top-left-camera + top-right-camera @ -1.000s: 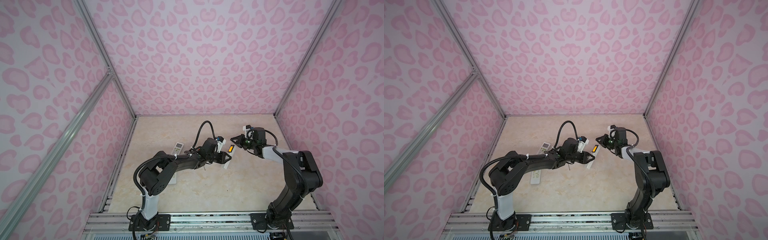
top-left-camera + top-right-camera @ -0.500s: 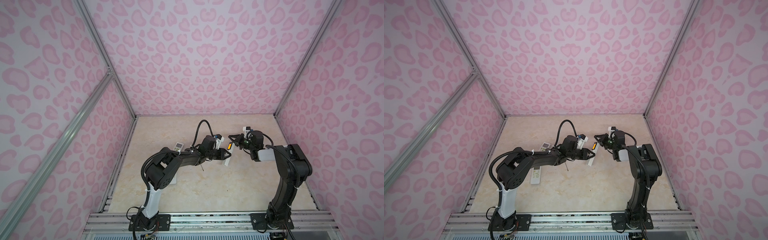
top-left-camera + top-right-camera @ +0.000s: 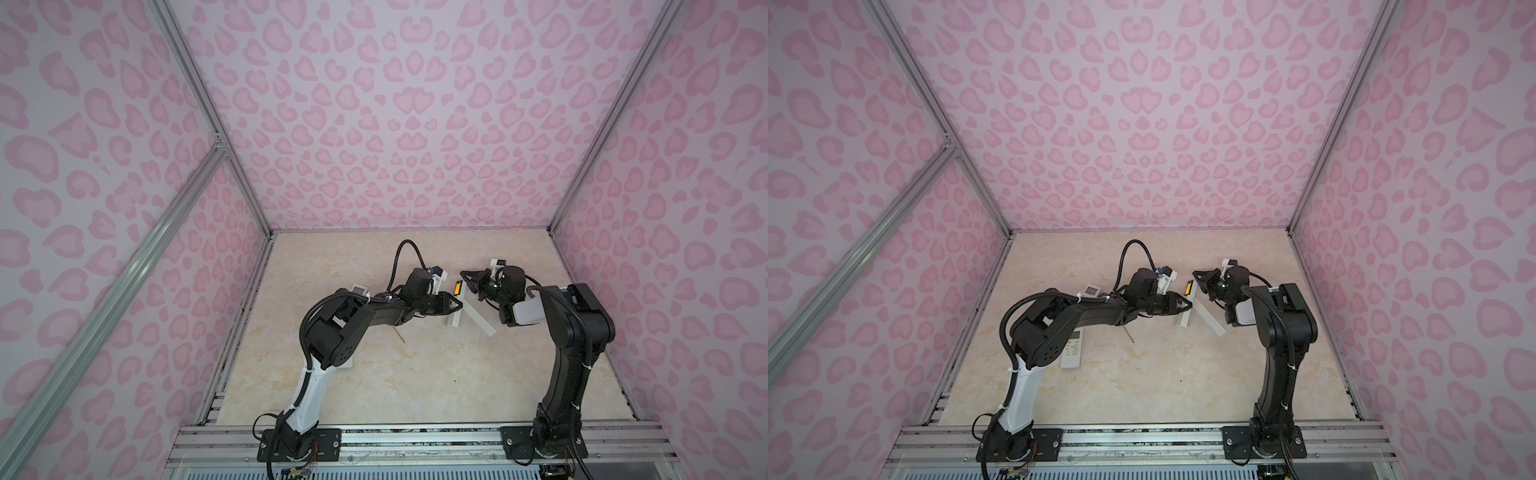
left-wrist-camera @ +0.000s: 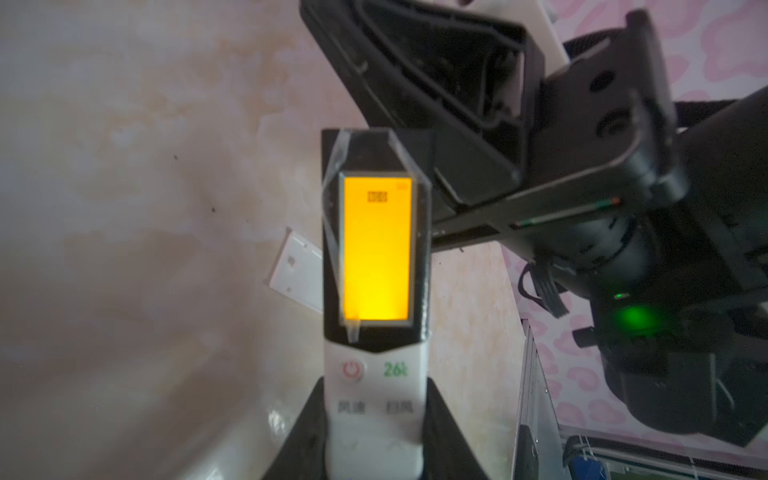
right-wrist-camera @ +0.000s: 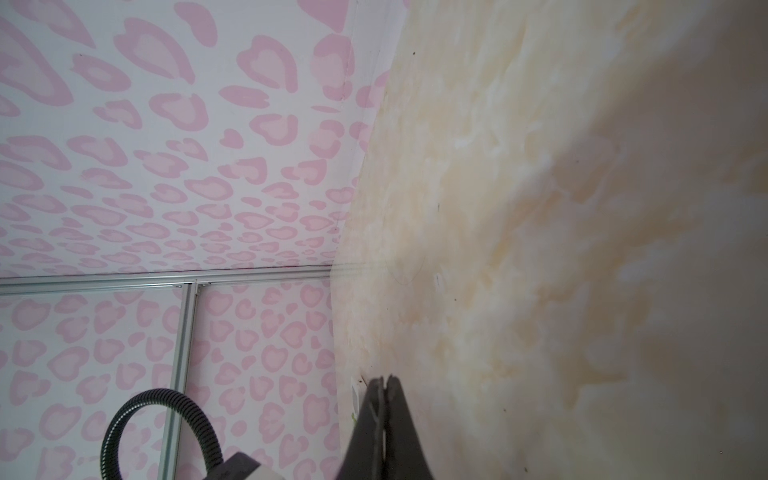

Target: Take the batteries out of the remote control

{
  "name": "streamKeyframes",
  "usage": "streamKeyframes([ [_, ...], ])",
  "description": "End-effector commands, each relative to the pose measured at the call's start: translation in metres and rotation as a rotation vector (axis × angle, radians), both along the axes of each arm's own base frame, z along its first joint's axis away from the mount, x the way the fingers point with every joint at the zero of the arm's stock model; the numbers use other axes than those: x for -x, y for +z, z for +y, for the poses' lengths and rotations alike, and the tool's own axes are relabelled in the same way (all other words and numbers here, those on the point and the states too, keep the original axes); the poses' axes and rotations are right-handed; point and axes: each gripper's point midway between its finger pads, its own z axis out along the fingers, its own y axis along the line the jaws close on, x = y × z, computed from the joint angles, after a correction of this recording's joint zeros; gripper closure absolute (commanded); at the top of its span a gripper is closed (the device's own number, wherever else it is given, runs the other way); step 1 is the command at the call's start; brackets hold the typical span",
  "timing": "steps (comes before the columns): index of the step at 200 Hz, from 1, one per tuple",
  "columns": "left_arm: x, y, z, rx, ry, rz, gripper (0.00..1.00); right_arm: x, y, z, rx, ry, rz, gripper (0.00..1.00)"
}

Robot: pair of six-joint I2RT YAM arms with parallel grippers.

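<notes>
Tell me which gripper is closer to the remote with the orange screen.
Left. The left gripper holds the remote by its buttons; the right gripper, shut, is beside its screen end.

Smooth white plastic on the slim orange-screened remote [image 4: 376, 386], clear crinkly film [image 4: 334, 166] peeling over the glossy display [image 4: 376, 249]. Beige marble-look tabletop [image 3: 415, 374], smooth, faint sheen. Brushed aluminium frame rails [image 3: 415, 436], matt pink-spotted wall panels [image 3: 415, 124], ribbed black plastic hose [image 5: 162, 395].

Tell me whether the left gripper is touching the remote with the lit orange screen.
Touching. In the left wrist view the left gripper has its black fingers pressed against both sides of the remote, no gap showing.
</notes>
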Motion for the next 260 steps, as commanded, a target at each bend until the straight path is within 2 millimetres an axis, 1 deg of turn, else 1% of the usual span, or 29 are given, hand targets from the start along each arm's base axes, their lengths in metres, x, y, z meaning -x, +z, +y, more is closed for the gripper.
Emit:
streamKeyframes([
  [1,-0.007,0.027,0.001,0.061,0.004,-0.098,0.96,0.001,0.012,-0.020,0.133,0.003,-0.022,0.83],
  [3,-0.007,0.028,0.002,0.061,0.004,-0.100,0.96,0.002,0.014,-0.024,0.152,0.001,-0.026,0.79],
  [5,-0.007,0.028,0.004,0.060,0.005,-0.100,0.96,0.002,0.015,-0.025,0.158,0.000,-0.026,0.78],
  [10,-0.006,0.032,0.005,0.066,0.004,-0.106,0.96,0.003,0.024,-0.031,0.194,0.000,-0.043,0.73],
  [18,-0.007,0.039,0.009,0.072,0.007,-0.115,0.96,0.006,0.032,-0.038,0.232,0.000,-0.062,0.68],
  [23,-0.006,0.045,0.011,0.080,0.005,-0.125,0.96,0.009,0.043,-0.042,0.258,0.002,-0.090,0.65],
  [29,-0.006,0.054,0.014,0.090,0.003,-0.136,0.96,0.012,0.049,-0.045,0.277,0.005,-0.106,0.63],
  [32,-0.007,0.057,0.015,0.093,0.003,-0.139,0.96,0.015,0.058,-0.048,0.291,0.006,-0.131,0.62],
  [39,-0.006,0.068,0.019,0.104,0.000,-0.158,0.96,0.022,0.066,-0.051,0.317,0.011,-0.160,0.61],
  [56,-0.005,0.097,0.028,0.129,-0.004,-0.209,0.96,0.040,0.087,-0.052,0.357,0.035,-0.239,0.60],
  [62,-0.004,0.107,0.031,0.138,-0.006,-0.229,0.96,0.048,0.093,-0.048,0.366,0.056,-0.273,0.60],
  [71,-0.001,0.124,0.036,0.142,-0.012,-0.270,0.97,0.062,0.108,-0.039,0.370,0.094,-0.343,0.60],
  [74,0.000,0.125,0.036,0.138,-0.016,-0.280,0.96,0.067,0.113,-0.036,0.371,0.107,-0.367,0.60],
  [89,0.008,0.155,0.041,0.166,-0.035,-0.346,0.96,0.091,0.137,-0.019,0.381,0.182,-0.500,0.59],
  [97,0.014,0.168,0.043,0.185,-0.050,-0.371,0.96,0.111,0.156,-0.006,0.385,0.233,-0.607,0.56],
  [103,0.018,0.179,0.044,0.201,-0.063,-0.387,0.97,0.119,0.164,-0.001,0.384,0.248,-0.649,0.55],
  [107,0.021,0.185,0.044,0.211,-0.073,-0.396,0.96,0.129,0.173,0.005,0.382,0.262,-0.701,0.53],
  [111,0.023,0.191,0.045,0.222,-0.080,-0.406,0.96,0.133,0.176,0.008,0.380,0.268,-0.722,0.51],
  [119,0.027,0.202,0.045,0.238,-0.095,-0.422,0.96,0.148,0.191,0.017,0.377,0.275,-0.803,0.48],
  [139,0.038,0.225,0.048,0.269,-0.128,-0.468,0.96,0.171,0.213,0.034,0.376,0.317,-0.890,0.40],
  [158,0.049,0.243,0.050,0.305,-0.164,-0.498,0.97,0.187,0.225,0.051,0.352,0.393,-0.930,0.36],
  [171,0.058,0.256,0.051,0.338,-0.198,-0.508,0.96,0.197,0.231,0.064,0.324,0.464,-0.958,0.35],
  [201,0.078,0.279,0.057,0.383,-0.248,-0.544,0.96,0.206,0.242,0.078,0.243,0.544,-0.978,0.35],
  [222,0.086,0.289,0.062,0.398,-0.258,-0.562,0.96,0.209,0.245,0.086,0.211,0.567,-0.980,0.35],
  [240,0.091,0.296,0.064,0.411,-0.267,-0.566,0.96,0.211,0.243,0.095,0.200,0.591,-0.974,0.35],
  [260,0.092,0.297,0.064,0.415,-0.265,-0.568,0.96,0.214,0.244,0.104,0.170,0.621,-0.970,0.35],
])
